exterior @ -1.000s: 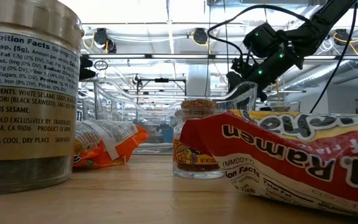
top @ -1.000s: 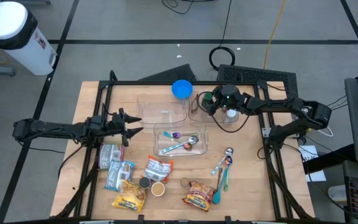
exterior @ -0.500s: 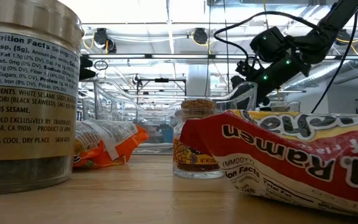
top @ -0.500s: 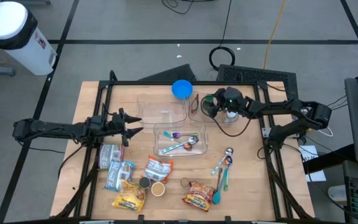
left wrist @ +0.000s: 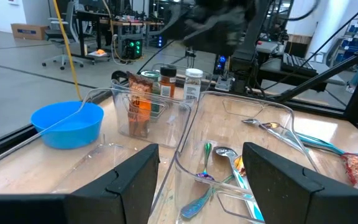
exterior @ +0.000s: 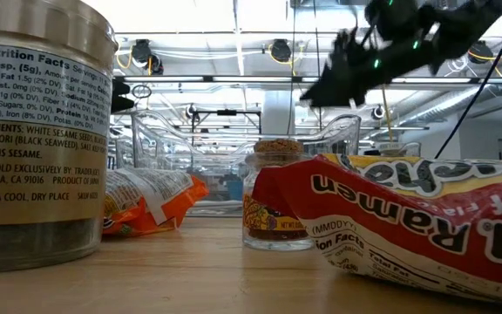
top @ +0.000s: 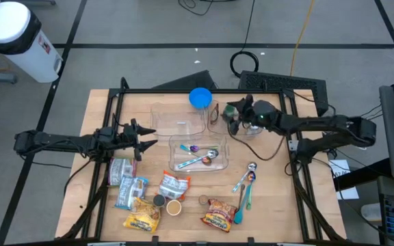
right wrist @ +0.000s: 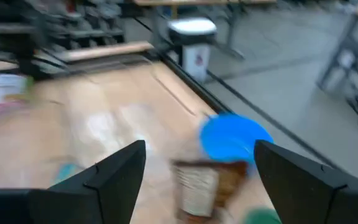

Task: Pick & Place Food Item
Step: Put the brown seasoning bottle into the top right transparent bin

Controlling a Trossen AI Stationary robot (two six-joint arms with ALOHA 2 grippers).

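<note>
the right end effector hangs above the clear bin at the far right of the counter, its fingers spread apart with nothing between them. that bin holds spice jars and an upright brown food packet; the packet stands inside the bin, apart from the fingers. in the right wrist view the same packet shows between the two dark fingers but below them, with the blue bowl just behind it.

the left end effector waits at the counter's left side, well above the wood, fingers apart and holding nothing. it points toward the middle clear bin, which holds spoons.

near the front edge lie more food items: a ramen packet, an orange snack bag, a small spice jar, a round container standing upright and three more packets. a bunch of measuring spoons lies to the right of them.
</note>
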